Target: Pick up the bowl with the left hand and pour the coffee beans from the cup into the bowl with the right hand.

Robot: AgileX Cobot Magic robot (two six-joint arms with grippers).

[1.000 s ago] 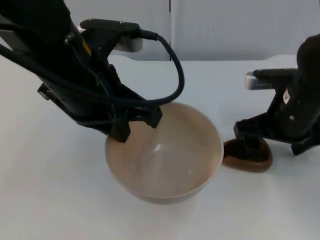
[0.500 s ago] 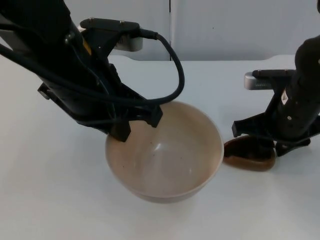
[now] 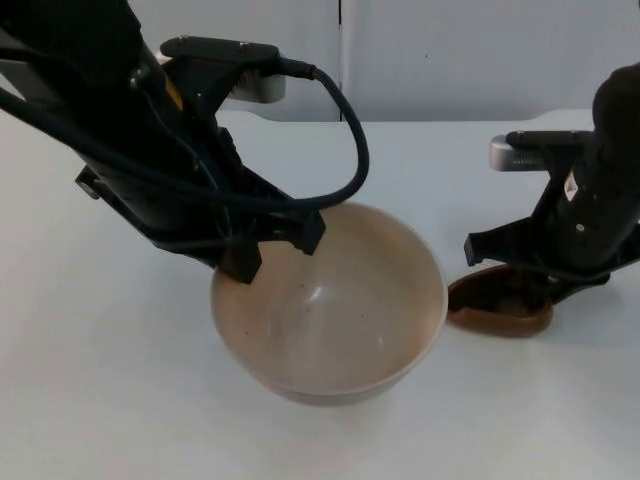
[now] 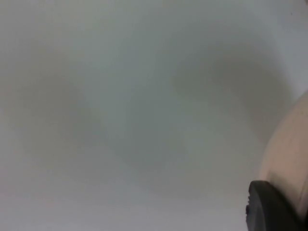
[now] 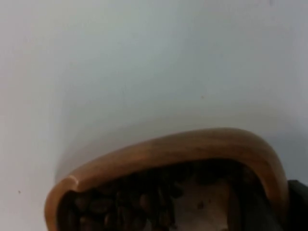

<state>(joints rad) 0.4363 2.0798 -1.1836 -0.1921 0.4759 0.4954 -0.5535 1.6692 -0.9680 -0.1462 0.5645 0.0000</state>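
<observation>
The left claw (image 3: 270, 245) is gripping the bowl (image 3: 330, 310) by its rim, on the side of the bowl farthest from the cup; one black fingertip (image 4: 272, 207) is pressing against the bowl's pale outer wall (image 4: 288, 154) in the left wrist view. The bowl is sitting tilted, its mouth facing up and slightly forward, and whether it is lifted clear of the desk (image 3: 100, 400) or just touching it is hard to tell from here. Its inside is looking bare apart from a few dark specks.

The right claw (image 3: 525, 285) is hanging directly over the cup (image 3: 500, 308), which is lying just beside the bowl on the side away from the left claw. The fingers are reaching down around the brown wooden cup, and they are nearly closed, clamping it. In the right wrist view the cup's rim (image 5: 183, 149) is curving around a heap of coffee beans (image 5: 120, 202), all of them inside the cup.

So the bowl half of the job is looking done or nearly so. The pour is not yet begun: lifting the cup over the bowl's rim and tipping the beans in are both remaining.
</observation>
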